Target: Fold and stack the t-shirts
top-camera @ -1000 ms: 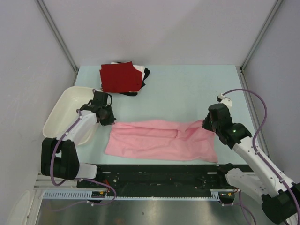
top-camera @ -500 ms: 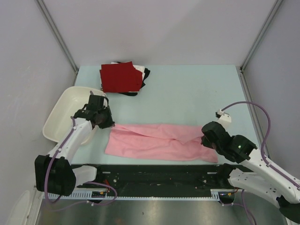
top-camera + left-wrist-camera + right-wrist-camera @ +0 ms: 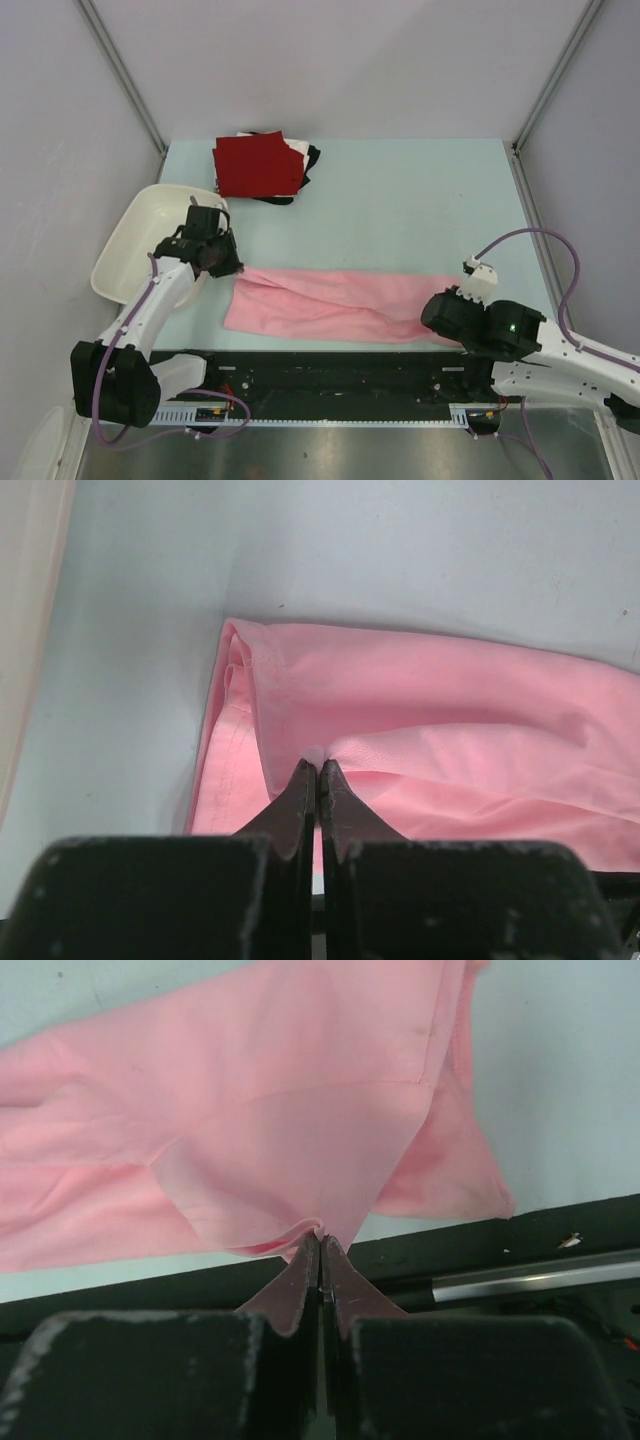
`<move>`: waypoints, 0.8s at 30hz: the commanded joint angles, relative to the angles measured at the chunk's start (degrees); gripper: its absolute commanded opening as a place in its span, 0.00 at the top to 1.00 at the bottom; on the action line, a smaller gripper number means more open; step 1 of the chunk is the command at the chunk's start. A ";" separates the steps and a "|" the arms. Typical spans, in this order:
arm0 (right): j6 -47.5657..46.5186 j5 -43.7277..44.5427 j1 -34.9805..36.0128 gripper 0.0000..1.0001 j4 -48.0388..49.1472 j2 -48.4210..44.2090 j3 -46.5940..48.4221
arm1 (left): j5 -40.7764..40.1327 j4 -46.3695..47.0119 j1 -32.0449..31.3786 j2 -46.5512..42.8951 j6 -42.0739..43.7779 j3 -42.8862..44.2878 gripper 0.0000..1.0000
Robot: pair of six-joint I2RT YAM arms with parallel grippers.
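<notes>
A light pink t-shirt [image 3: 330,302] lies as a long band across the near half of the table. My left gripper [image 3: 232,268] pinches its far left corner, jaws shut on a small nub of cloth [image 3: 318,752]. At the near right my right gripper [image 3: 437,318] is shut on a pulled-up fold of the same shirt [image 3: 322,1228], over the table's front edge. Folded dark red [image 3: 256,165], white [image 3: 298,147] and black [image 3: 312,157] t-shirts sit stacked at the far left.
A white plastic tub [image 3: 125,240] stands on the table's left side, close behind my left arm. A black rail [image 3: 330,372] runs along the near edge under the right gripper.
The right gripper has drawn its end of the pink shirt toward the near edge, folding the far layer forward and narrowing the band. The left gripper barely shifted.
</notes>
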 commanded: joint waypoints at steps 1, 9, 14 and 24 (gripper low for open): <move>11.53 5.57 3.85 1.00 -7.37 1.91 1.37 | 1.26 -0.14 -0.04 -2.10 2.48 -0.74 1.00; 19.01 5.39 10.00 0.60 -11.42 6.13 1.28 | 5.21 -2.95 -0.04 -2.54 2.13 -1.35 0.48; 21.40 6.79 12.64 0.00 -12.57 7.10 2.94 | 5.21 -6.03 -0.04 -8.15 1.43 -1.00 0.00; -6.05 21.13 -3.76 0.00 3.14 9.30 7.97 | 11.18 0.10 -0.04 -2.83 0.20 4.80 0.00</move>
